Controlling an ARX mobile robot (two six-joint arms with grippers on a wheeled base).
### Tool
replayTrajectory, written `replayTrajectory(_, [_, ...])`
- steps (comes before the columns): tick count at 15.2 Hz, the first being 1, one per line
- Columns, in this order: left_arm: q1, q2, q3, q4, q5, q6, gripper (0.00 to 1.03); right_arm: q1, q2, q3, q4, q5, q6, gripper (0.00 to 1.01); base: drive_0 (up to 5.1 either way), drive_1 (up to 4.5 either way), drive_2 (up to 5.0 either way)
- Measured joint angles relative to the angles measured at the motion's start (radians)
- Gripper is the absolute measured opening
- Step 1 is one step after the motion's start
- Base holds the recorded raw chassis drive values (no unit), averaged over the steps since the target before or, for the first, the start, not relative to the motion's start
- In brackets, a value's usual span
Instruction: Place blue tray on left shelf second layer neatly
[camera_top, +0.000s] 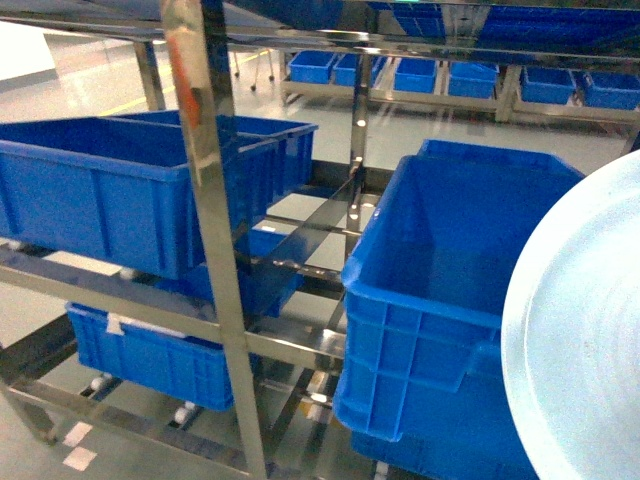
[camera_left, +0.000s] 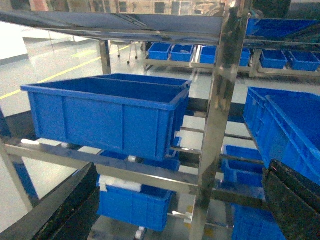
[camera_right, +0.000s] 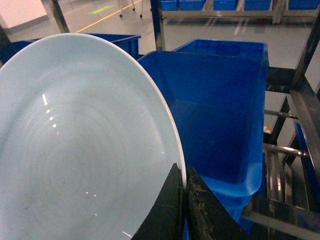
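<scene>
The blue tray (camera_right: 80, 145) is a pale sky-blue glossy round dish, held on edge. My right gripper (camera_right: 182, 171) is shut on its rim, one black finger on each face. In the head view the tray (camera_top: 585, 330) fills the right edge and hides the right gripper. The left shelf is a shiny steel rack with a square post (camera_top: 205, 200). Its second layer (camera_top: 110, 292) is a tier of flat steel bars carrying deep blue crates (camera_top: 100, 190). My left gripper (camera_left: 182, 170) is open with nothing between its fingers (camera_left: 60, 210) and faces that rack.
A deep blue crate (camera_top: 440, 290) stands just left of the tray, stacked on another. More blue crates sit on the lower tier (camera_top: 150, 360) and on racks at the back (camera_top: 440, 75). Bare steel bars (camera_top: 320, 215) show between the crates on the middle tier.
</scene>
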Motion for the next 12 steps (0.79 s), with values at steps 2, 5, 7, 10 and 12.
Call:
replayTrajectory(2, [0.0, 0.0, 0.0, 0.0, 0.0, 0.0, 0.98, 0.001, 0.0, 0.0, 0.003, -0.001, 0.0, 0.02, -1.7, 1.57, -5.1])
replayTrajectory(5, [-0.001, 0.0, 0.0, 0.001, 0.0, 0.0, 0.98, 0.0, -0.001, 0.0, 0.003, 0.0, 0.0, 0.02, -1.6, -0.46, -2.7])
replayTrajectory(7, [-0.001, 0.0, 0.0, 0.001, 0.0, 0.0, 0.98, 0.0, 0.0, 0.0, 0.002, 0.0, 0.0, 0.02, -1.4, -1.41, -1.4])
replayTrajectory(10, [0.0, 0.0, 0.0, 0.001, -0.001, 0.0, 0.98, 0.0, 0.0, 0.0, 0.002, 0.0, 0.0, 0.02, -1.7, -1.75, -1.7])
replayTrajectory(12, [-0.001, 0.0, 0.0, 0.0, 0.0, 0.0, 0.98, 0.0, 0.0, 0.0, 0.002, 0.0, 0.0, 0.02, -1.7, -1.75, -1.7])
